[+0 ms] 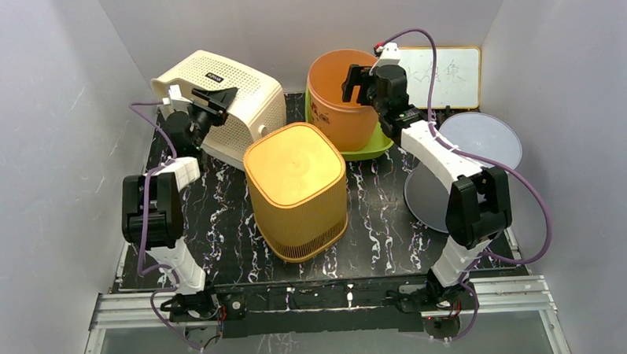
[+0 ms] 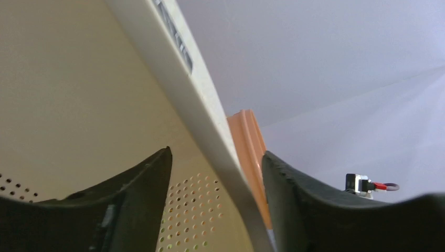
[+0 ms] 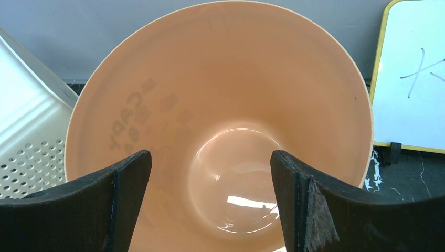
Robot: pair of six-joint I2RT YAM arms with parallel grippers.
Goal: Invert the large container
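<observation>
as left gripper [image 2: 216, 152] spans the white basket rim [image 2: 195, 100] wide, right gripper [image 3: 211, 153] gapes over orange bucket [image 3: 236, 79].

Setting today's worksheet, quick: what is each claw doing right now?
Left claw: open, astride the rim of the cream basket.
Right claw: open, empty, above the orange bucket.

The overhead camera looked down from 6 o'clock across the black marbled table [image 1: 375, 230]. Both wrist cameras sat close, sharing the cream perforated plastic basket [image 2: 78, 94] and the round orange plastic bucket [image 3: 173, 79].
</observation>
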